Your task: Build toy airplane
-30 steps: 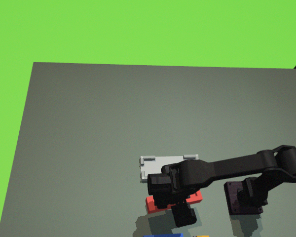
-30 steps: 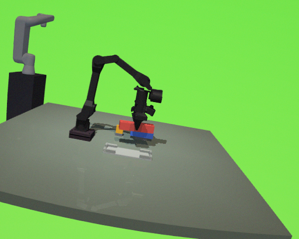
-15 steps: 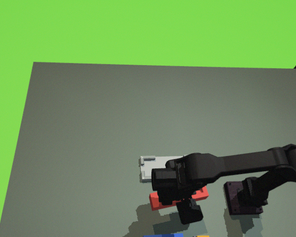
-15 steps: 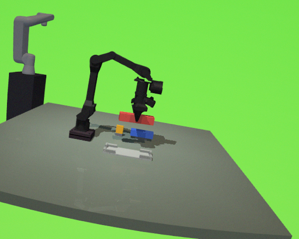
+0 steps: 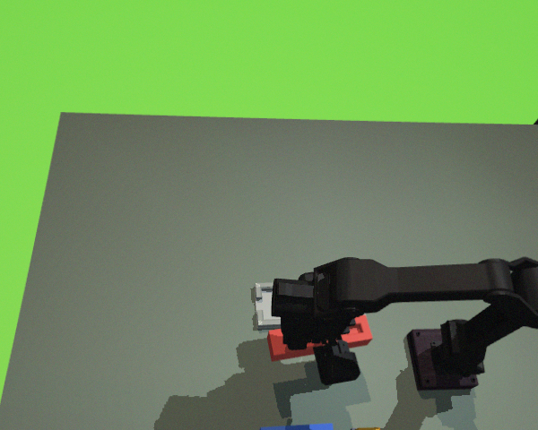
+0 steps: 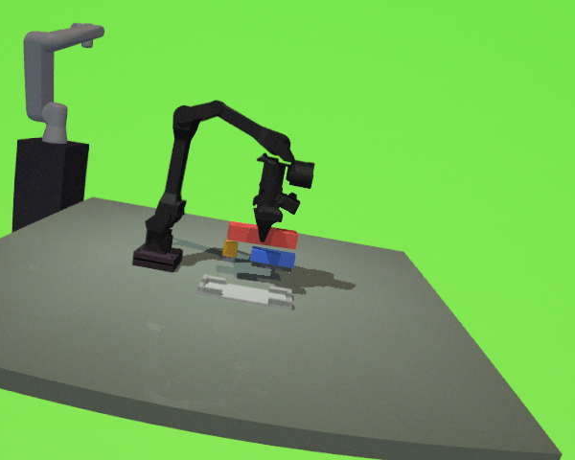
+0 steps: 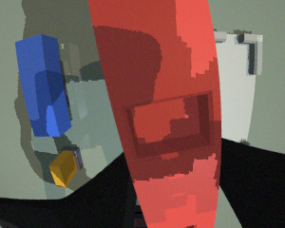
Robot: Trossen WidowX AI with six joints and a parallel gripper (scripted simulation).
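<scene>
From the wrist view, a long red fuselage (image 7: 171,121) fills the middle of the picture, running from the bottom edge up and away. Its upper face carries a large rectangular socket near the middle. The black gripper (image 6: 264,236) is clamped across it about halfway along, jaws partly closed on its sides, and holds it lifted off the grey desk (image 6: 327,346), roughly level.

Below and to the left of the fuselage in the wrist view lie a blue wing (image 7: 43,85) and, nearer, a small yellow tail fin (image 7: 63,169), both resting on the desk. To the right lies the pale white jig (image 7: 237,89), with raised corners at its end.

From the side view, the fuselage hangs in the air above the wing, with the jig on the desk in front of them, apart from both. The arm's dark base plate (image 6: 144,261) sits to the left. Farther back, a grey arm (image 6: 42,74) stands on a black pedestal (image 6: 50,178) against a green backdrop.
</scene>
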